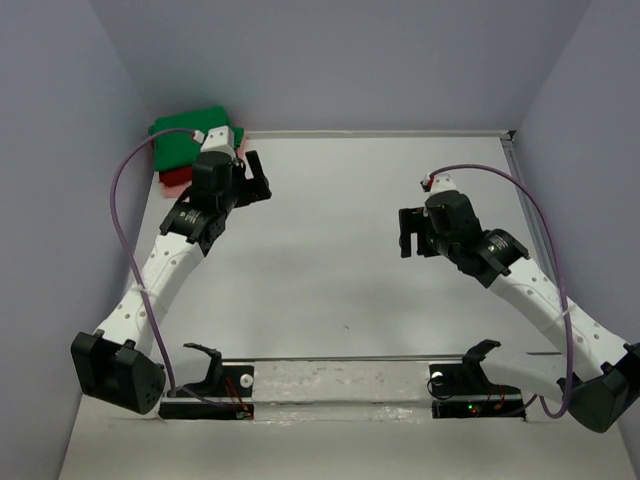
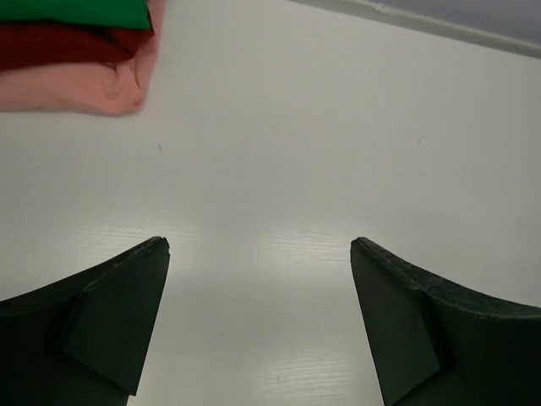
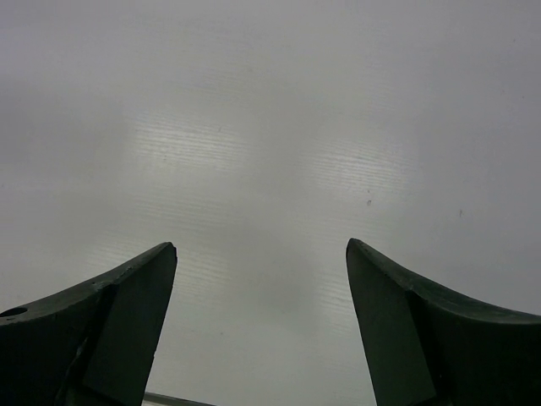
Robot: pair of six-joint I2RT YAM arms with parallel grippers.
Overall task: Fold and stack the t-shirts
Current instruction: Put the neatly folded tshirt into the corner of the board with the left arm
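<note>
Both jaws wide apart above the white table [image 1: 330,290], pale lilac walls [image 1: 350,60] around.

Top external looks down from high behind the arm bases [image 1: 210,390] onto the whole worktop [image 1: 330,260], both wrist views sit low and close over that worktop, left one sharing the t-shirts [image 2: 76,59] at worktop's far-left corner.
</note>
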